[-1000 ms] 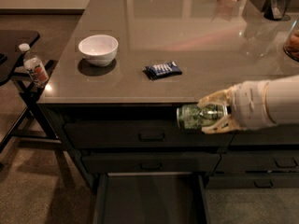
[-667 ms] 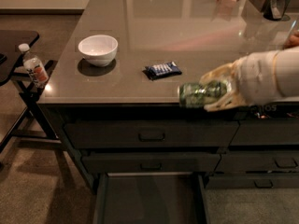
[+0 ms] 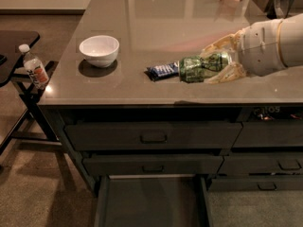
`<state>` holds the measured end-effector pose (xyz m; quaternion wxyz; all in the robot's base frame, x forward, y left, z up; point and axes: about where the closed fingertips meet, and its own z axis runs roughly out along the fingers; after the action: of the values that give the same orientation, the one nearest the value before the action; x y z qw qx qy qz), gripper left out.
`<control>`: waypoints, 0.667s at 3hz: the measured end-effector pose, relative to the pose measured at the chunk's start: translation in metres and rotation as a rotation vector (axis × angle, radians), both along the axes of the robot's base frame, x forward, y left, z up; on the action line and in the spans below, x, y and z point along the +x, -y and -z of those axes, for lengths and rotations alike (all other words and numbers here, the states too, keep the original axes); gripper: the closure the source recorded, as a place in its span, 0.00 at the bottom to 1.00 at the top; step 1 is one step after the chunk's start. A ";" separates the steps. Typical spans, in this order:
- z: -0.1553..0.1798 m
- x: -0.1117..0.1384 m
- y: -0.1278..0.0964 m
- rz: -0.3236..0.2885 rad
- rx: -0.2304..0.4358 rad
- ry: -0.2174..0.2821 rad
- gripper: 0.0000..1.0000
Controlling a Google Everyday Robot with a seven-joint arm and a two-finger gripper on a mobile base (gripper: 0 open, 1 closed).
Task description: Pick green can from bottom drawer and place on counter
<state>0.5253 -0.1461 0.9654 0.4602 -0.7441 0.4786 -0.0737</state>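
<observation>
The green can [image 3: 201,68] lies sideways between the pale fingers [image 3: 226,74] of my gripper [image 3: 214,61], held over the counter [image 3: 156,27] next to the blue snack packet [image 3: 163,70]. The gripper is shut on the can, and the white arm reaches in from the right. The can does not touch the countertop. The bottom drawer [image 3: 151,200] stands pulled open below, its dark inside bare.
A white bowl [image 3: 99,50] sits on the counter's left part. A clear bottle with an orange label [image 3: 34,69] stands on a small black side table [image 3: 14,44] at the left. Two handled drawers [image 3: 152,135] are shut above the open one. Objects stand at the counter's far right.
The gripper has carried the green can up from in front of the counter edge and over the countertop, beside the blue packet.
</observation>
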 end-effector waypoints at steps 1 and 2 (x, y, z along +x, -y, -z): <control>0.002 0.009 -0.003 -0.002 0.023 -0.002 1.00; 0.002 0.039 -0.004 0.012 0.061 0.001 1.00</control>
<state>0.5645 -0.1425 0.9630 0.4823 -0.7270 0.4848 -0.0620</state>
